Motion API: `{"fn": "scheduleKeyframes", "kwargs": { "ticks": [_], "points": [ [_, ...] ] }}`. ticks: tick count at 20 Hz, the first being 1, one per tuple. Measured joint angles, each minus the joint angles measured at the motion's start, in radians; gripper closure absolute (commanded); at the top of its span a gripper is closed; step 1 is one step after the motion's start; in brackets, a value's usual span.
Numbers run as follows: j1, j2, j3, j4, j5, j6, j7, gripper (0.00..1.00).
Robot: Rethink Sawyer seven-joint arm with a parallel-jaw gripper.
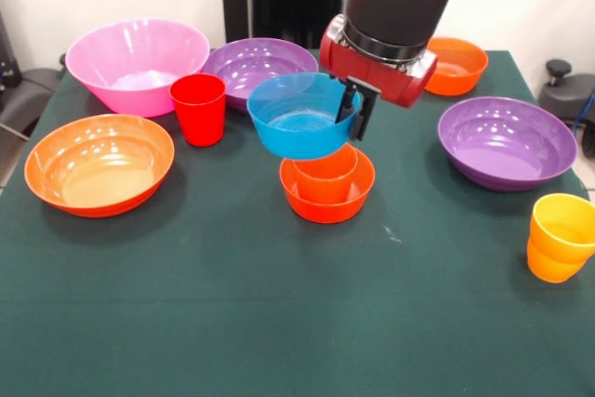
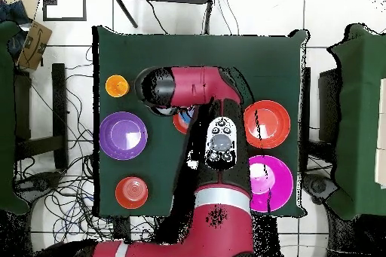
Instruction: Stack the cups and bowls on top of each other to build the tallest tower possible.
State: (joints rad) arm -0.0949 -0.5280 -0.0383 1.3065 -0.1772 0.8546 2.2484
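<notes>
1. The gripper (image 1: 356,111) is clamped on the rim of the blue bowl (image 1: 299,118), holding it in the air.
2. Directly under it, an orange cup (image 1: 324,177) sits inside a small orange bowl (image 1: 327,194); the blue bowl hangs just above the cup's rim.
3. Behind the gripper lies a purple bowl (image 1: 249,62); beside the blue bowl stands the red cup (image 1: 199,109).
4. Bare green table (image 1: 279,323) stretches from the stack to the near edge.
5. A yellow-orange cup (image 1: 558,239) stands near the table's side edge.
</notes>
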Motion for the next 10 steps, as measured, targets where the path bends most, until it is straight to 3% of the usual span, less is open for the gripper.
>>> {"fn": "scheduleKeyframes", "kwargs": {
  "ticks": [10],
  "points": [
    [-0.026, 0.003, 0.067, 0.000, -0.002, 0.016, 0.000, 1.00]
  ]
}}
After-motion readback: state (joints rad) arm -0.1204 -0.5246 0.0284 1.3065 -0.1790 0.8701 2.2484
